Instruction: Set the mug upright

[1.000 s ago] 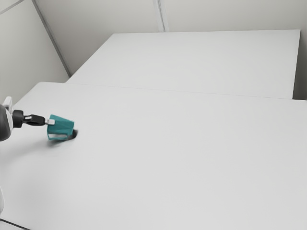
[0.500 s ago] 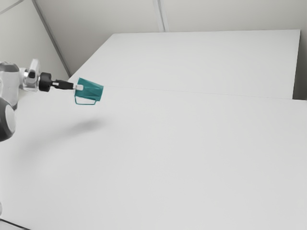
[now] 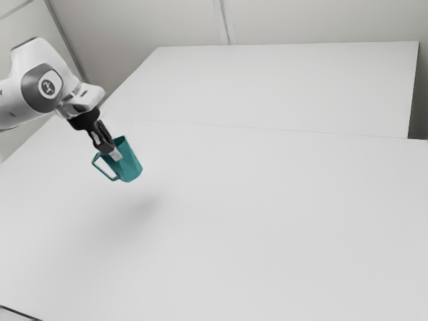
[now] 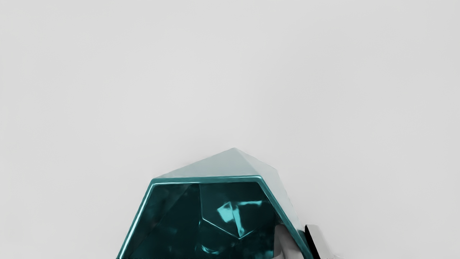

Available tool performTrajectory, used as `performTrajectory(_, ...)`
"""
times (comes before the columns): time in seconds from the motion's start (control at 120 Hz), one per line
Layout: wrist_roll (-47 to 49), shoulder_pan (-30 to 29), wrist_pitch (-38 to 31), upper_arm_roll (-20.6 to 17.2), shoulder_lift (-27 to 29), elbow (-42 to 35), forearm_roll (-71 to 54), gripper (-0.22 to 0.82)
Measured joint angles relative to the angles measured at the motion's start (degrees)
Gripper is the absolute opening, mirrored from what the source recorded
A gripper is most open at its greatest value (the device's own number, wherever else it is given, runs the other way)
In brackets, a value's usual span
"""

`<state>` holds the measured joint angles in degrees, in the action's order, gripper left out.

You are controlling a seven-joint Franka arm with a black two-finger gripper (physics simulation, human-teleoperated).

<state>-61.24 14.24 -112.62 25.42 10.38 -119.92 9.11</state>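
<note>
In the exterior view my gripper (image 3: 115,154) points down at a slant and holds the teal mug (image 3: 129,162) above the table (image 3: 254,221). The mug hangs tilted in the air, its opening toward the hand, with its handle on the exterior view's left. The wrist view looks into the open mouth of the mug (image 4: 201,212). There my gripper (image 4: 300,239) is shut on the mug's wall, one finger inside the rim and the other outside it. Part of the mug lies beyond the bottom edge of that view.
A second white surface (image 3: 267,87) adjoins the table's far side. A dark cable (image 3: 20,313) lies at the near left corner of the exterior view. The mug's soft shadow falls on the table below it.
The mug was first low near the table, then was lifted toward the exterior view's right. Since then my hand has swung from nearly level to pointing downward, turning the mug closer to upright and lowering it somewhat.
</note>
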Motion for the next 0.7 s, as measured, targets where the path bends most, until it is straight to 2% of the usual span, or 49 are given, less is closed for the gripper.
performTrajectory(0.133, 6.29, 0.20, -4.31, 0.04, 4.30, -7.26, -9.16, -0.18)
performTrajectory(0.358, 14.34, -0.34, -12.07, 1.89, 5.71, -14.78, -18.29, -0.18)
performTrajectory(0.7, 22.29, -0.11, -20.11, 2.75, 5.23, -18.08, -23.34, -0.18)
